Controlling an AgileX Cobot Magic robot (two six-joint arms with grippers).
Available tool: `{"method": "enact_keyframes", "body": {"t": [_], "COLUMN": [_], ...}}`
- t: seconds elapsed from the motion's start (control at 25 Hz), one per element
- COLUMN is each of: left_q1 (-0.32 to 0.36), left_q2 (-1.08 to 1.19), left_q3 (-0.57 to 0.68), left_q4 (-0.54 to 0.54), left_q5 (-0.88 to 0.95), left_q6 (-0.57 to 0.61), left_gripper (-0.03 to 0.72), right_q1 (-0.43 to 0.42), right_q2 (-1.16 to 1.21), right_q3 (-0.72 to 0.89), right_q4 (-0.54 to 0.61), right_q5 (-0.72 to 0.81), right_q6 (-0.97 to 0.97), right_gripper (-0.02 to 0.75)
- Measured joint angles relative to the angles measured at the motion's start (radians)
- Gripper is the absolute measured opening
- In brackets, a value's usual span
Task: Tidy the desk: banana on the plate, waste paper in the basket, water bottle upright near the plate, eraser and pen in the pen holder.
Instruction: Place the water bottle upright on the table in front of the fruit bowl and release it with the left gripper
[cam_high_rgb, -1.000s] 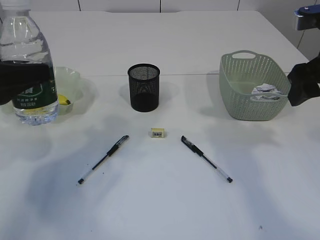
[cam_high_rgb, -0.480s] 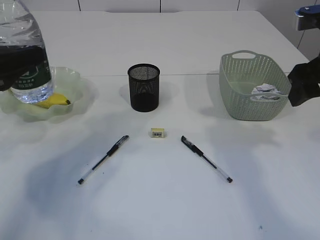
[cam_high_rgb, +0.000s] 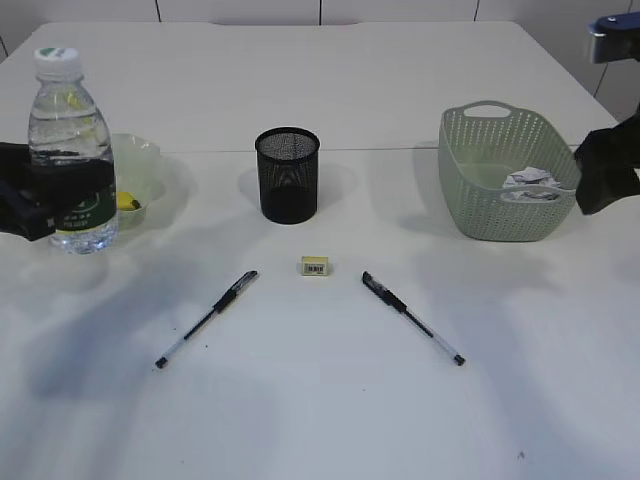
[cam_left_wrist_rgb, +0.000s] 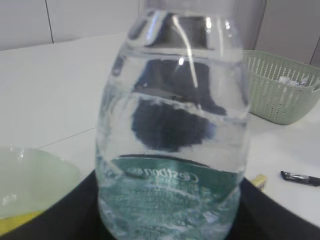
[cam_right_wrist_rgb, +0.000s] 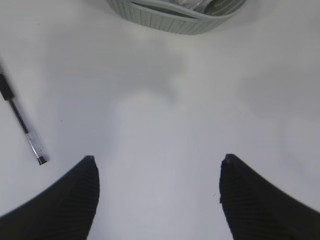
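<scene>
My left gripper is shut on the clear water bottle with a green label. It holds the bottle upright at the far left, in front of the pale green plate, with its base still above the table. The bottle fills the left wrist view. The banana lies on the plate, mostly hidden. The black mesh pen holder stands in the middle. The eraser and two pens lie in front of it. Waste paper lies in the green basket. My right gripper is open and empty.
The right arm hangs beside the basket's right end, above the table. In the right wrist view the basket rim is at the top and a pen lies at the left.
The left gripper carried the bottle from close in front of the camera, up over the plate, then partway down, still held in the air near the plate. The right arm has not moved.
</scene>
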Motion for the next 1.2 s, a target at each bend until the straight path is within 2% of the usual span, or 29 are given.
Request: {"method": "enact_keyframes", "body": {"t": [0.32, 0.44, 0.76, 1.0, 1.2], "left_q1": [0.000, -0.019, -0.084, -0.085, -0.085], "left_q2": [0.145, 0.202, 0.316, 0.360, 0.381], "left_q3": [-0.004, -0.010, -0.082, -0.083, -0.087], "left_q4": [-0.079, -0.126, -0.164, -0.257, -0.273], "left_q5": [0.000, 0.002, 0.006, -0.002, -0.035], "left_q6": [0.108, 0.149, 0.173, 0.203, 0.209], "left_gripper": [0.398, 0.398, 0.395, 0.394, 0.394], "right_q1": [0.000, 0.000, 0.000, 0.000, 0.000], "right_q2": [0.049, 0.049, 0.049, 0.049, 0.049], "right_q3": [0.000, 0.000, 0.000, 0.000, 0.000], "right_q4": [0.002, 0.002, 0.004, 0.004, 0.004], "right_q5": [-0.017, -0.021, -0.026, -0.026, -0.022], "right_q6": [0.000, 0.000, 0.000, 0.000, 0.000], "right_gripper": [0.559, 0.559, 0.559, 0.558, 0.558]}}
